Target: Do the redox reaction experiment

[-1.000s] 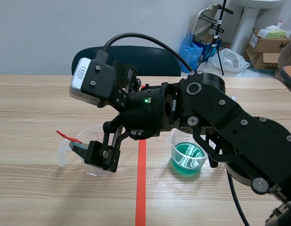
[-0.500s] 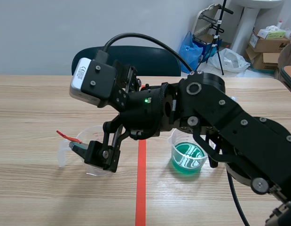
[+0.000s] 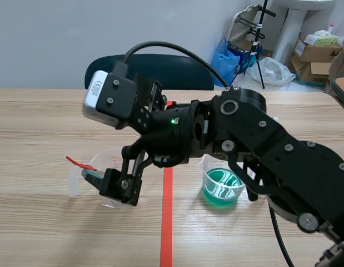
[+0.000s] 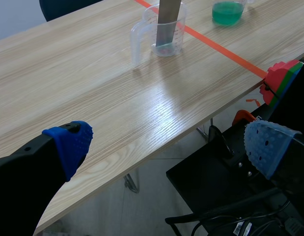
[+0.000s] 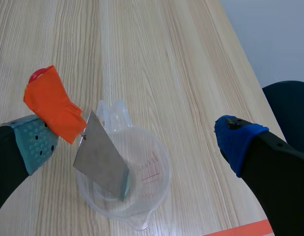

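Observation:
A clear plastic beaker (image 3: 77, 181) stands left of the orange tape line. In it leans a grey metal sheet (image 5: 100, 157) with an orange tag (image 5: 53, 105) on its upper end; the orange tag (image 3: 78, 162) pokes out to the left in the scene view. My right gripper (image 5: 137, 140) is open, straddling the clear beaker (image 5: 159, 147) from above, and its left pad sits right beside the tag. A second beaker (image 3: 222, 186) with green liquid stands right of the line. My left gripper (image 4: 169, 140) is open, out past the table's near edge, holding nothing.
The right arm (image 3: 260, 144) reaches across the middle of the table, above the green beaker. A dark chair (image 3: 149, 69) stands behind the table, with boxes and bags at the back right. In the left wrist view, a red-and-green object (image 4: 282, 78) and black gear lie below the table edge.
The right gripper and its camera have shifted very slightly; the beakers and the sheet stay where they were.

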You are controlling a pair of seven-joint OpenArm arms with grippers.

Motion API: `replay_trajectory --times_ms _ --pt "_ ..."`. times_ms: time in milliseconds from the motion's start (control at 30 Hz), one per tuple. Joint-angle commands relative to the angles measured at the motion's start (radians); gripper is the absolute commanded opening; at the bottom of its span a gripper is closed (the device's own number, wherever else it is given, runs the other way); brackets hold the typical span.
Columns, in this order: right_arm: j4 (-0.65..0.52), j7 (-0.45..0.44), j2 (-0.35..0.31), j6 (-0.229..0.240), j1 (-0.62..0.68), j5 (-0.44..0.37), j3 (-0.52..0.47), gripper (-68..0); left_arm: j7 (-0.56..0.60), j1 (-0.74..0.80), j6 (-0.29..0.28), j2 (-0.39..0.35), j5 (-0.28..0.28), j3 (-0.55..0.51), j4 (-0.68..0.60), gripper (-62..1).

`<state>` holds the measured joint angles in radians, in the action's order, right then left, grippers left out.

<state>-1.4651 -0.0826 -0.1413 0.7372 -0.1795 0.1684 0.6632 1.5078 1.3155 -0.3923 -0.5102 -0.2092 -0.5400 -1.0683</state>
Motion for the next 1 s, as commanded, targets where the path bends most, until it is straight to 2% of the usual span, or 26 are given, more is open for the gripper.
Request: replay_trajectory --times_ms 0,167,333,467,533,700,967 --pt "-0.013 -0.014 -0.003 0.008 0.021 -0.011 0.014 0.4 0.037 0.001 0.002 -0.003 0.006 -0.003 -0.004 1.4" --pt "-0.014 -0.044 -0.027 0.008 0.076 -0.015 0.032 0.4 0.036 -0.005 0.002 -0.003 0.006 -0.003 -0.006 1.4" --pt "-0.069 -0.139 -0.099 0.008 0.13 -0.082 0.032 0.4 0.037 -0.055 0.002 0.031 0.019 -0.003 -0.009 1.4" --pt "-0.174 -0.146 -0.188 -0.054 0.164 -0.15 0.029 0.4 0.034 -0.09 0.002 0.094 0.021 -0.003 -0.05 1.4" --pt "-0.227 -0.145 -0.234 -0.069 0.183 -0.194 0.011 0.4 0.008 -0.095 0.007 0.126 0.022 -0.003 -0.096 1.4" --pt "-0.35 -0.145 -0.335 -0.113 0.261 -0.321 -0.106 0.4 -0.132 -0.1 0.017 0.2 0.021 -0.003 -0.249 1.4" --pt "-0.472 -0.089 -0.422 -0.125 0.407 -0.519 -0.377 0.4 -0.359 -0.106 0.017 0.327 0.009 -0.003 -0.537 1.4"
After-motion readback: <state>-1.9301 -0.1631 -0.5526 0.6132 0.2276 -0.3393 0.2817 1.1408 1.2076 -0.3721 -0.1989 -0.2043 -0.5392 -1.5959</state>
